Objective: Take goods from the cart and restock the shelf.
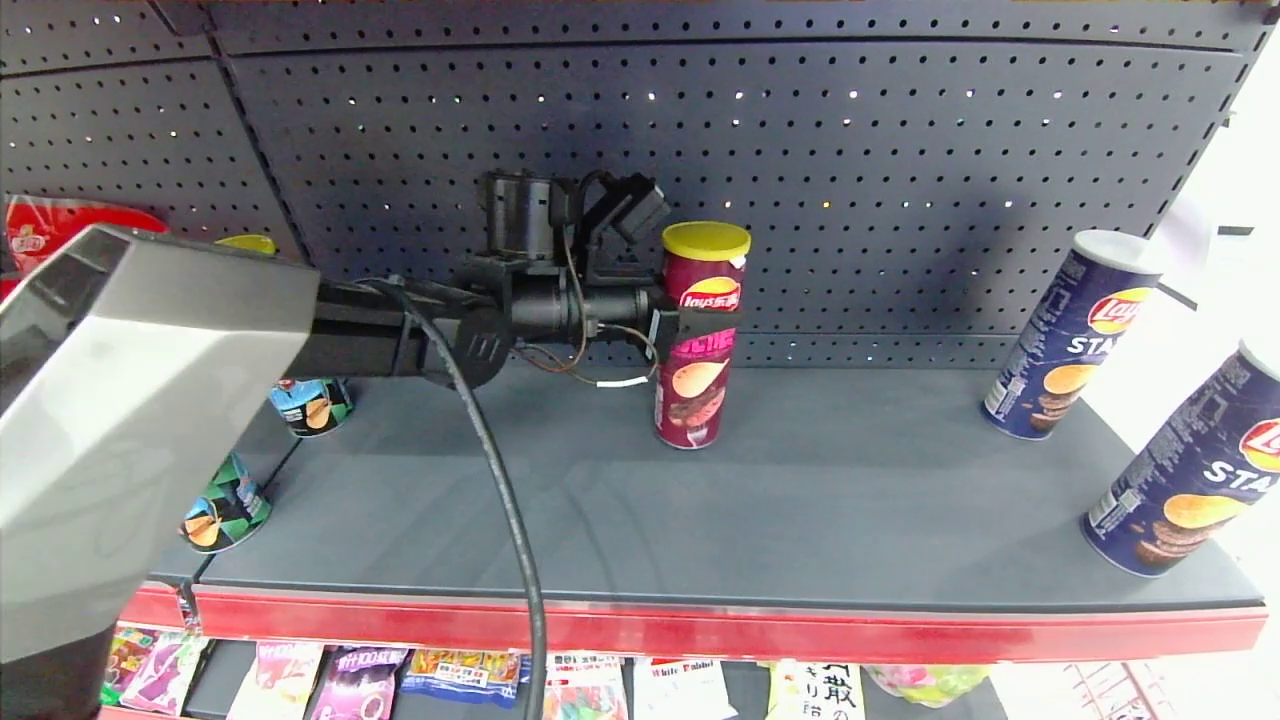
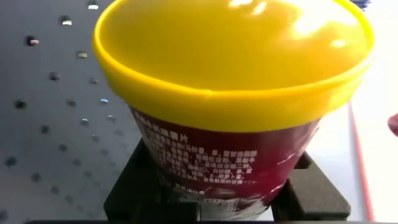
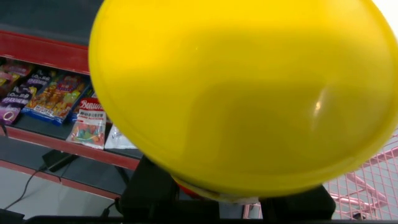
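Left gripper [image 1: 695, 322] clamps can [image 1: 690, 400] mid-body, base on shelf [image 1: 820, 500] below. Right gripper [image 3: 221, 198] holds second can [image 3: 249, 93]. Judged light, stiff, smooth, crushable: grip moderately, mid-body.

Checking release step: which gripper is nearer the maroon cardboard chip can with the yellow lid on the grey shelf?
Left. The left gripper is clamped round the maroon chip can. The right gripper is lower, near the snack packets, holding another yellow-lidded can.
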Tool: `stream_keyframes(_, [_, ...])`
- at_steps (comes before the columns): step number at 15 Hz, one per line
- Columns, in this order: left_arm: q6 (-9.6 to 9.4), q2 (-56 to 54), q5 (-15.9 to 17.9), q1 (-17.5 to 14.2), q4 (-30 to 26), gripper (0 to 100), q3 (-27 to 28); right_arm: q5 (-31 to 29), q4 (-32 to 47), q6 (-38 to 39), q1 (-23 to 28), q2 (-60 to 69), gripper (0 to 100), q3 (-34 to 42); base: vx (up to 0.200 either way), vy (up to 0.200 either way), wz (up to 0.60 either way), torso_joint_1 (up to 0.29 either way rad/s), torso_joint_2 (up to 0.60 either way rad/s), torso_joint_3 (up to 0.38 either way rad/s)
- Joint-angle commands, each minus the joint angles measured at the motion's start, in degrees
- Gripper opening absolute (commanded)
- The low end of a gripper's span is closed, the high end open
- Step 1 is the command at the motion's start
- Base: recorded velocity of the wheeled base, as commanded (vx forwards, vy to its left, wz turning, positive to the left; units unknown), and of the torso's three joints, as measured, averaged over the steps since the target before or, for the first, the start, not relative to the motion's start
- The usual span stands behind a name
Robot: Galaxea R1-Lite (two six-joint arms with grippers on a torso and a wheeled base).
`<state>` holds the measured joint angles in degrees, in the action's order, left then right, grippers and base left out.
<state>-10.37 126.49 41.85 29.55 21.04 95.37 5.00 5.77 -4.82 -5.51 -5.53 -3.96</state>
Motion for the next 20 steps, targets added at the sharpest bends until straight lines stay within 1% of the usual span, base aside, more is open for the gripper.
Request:
stream_keyframes(1, [-0.08,-9.07,3.68,-0.46,0.23,0,-8.27,0.01,-0.05,-0.02,-0.03,-0.09,0,0.01,0.000,0.000,0.00,0.000,0.00,0.000])
stream_keyframes(2, [-0.79,-11.00,4.64,-1.07,0.58,0,-11.87,0.01,-0.05,-0.02,-0.03,-0.09,0,0.01,0.000,0.000,0.00,0.000,0.00,0.000])
stream_keyframes(4, [-3.78,-13.90,5.87,-1.25,2.43,0,-19.34,0.01,0.03,-0.02,-0.03,-0.09,0,-0.08,0.000,0.000,0.00,0.000,0.00,0.000])
stream_keyframes(5, [-4.74,-15.84,6.49,-1.25,3.92,0,-23.82,0.01,-0.05,-0.02,-0.03,-0.09,0,-0.08,0.000,0.000,0.00,0.000,0.00,0.000])
stream_keyframes(6, [-4.83,-17.15,6.58,-1.25,5.33,0,-27.34,0.01,-0.05,-0.11,-0.03,-0.09,0,0.01,0.000,0.000,0.00,0.000,0.00,0.000])
stream_keyframes(7, [-4.83,-17.94,6.67,-1.25,6.73,0,-29.62,0.01,0.03,-0.02,-0.03,-0.09,0,-0.08,0.000,0.000,0.00,0.000,0.00,0.000])
stream_keyframes(9, [-4.74,-18.21,6.58,-1.25,11.39,0,-32.79,0.01,-0.05,-0.11,-0.03,-0.09,0,0.01,0.000,0.000,0.00,0.000,0.00,0.000])
stream_keyframes(10, [-4.57,-18.30,6.58,-1.25,16.22,0,-36.74,0.01,0.03,-0.11,-0.03,-0.09,0,-0.08,0.000,0.000,0.00,0.000,0.00,0.000])
stream_keyframes(11, [-4.30,-18.30,6.58,-1.25,18.86,0,-39.12,0.01,-0.05,-0.11,-0.11,-0.09,0,-0.08,0.000,0.000,0.00,0.000,0.00,0.000])
stream_keyframes(13, [-3.42,-18.21,6.49,-1.16,21.94,0,-40.87,0.01,0.03,-0.11,-0.11,-0.09,0,-0.08,0.000,0.000,0.00,0.000,0.00,0.000])
stream_keyframes(18, [-3.25,-17.68,6.58,-0.55,22.38,0,-41.14,0.10,0.03,-0.11,-0.11,-0.09,0,-0.08,0.000,0.000,0.00,0.000,0.00,0.000])
stream_keyframes(20, [-2.46,-17.24,6.58,0.77,23.26,0,-41.31,0.10,0.03,-0.19,-0.11,-0.09,0,-0.08,0.000,0.000,0.00,0.000,0.00,0.000])
